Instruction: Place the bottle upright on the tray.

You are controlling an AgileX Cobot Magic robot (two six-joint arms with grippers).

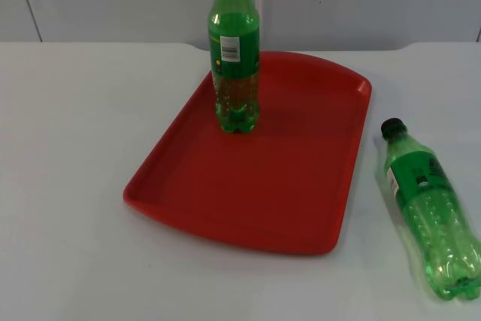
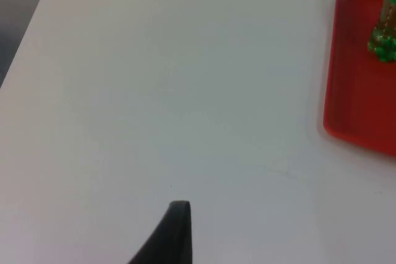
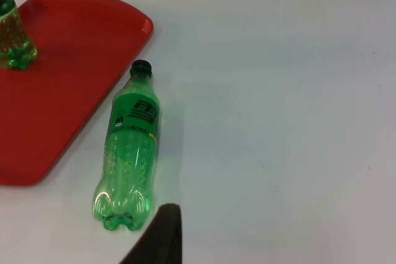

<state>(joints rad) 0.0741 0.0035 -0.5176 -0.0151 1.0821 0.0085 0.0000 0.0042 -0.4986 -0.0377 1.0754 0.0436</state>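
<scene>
Standing on glossy red tray (image 1: pixel 301 208): ribbed green bottle (image 1: pixel 234 58); twin bottle (image 1: pixel 428 208) lying beside.

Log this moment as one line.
upright bottle: standing on tray | lying bottle: table, beside tray | arms: waiting
</scene>
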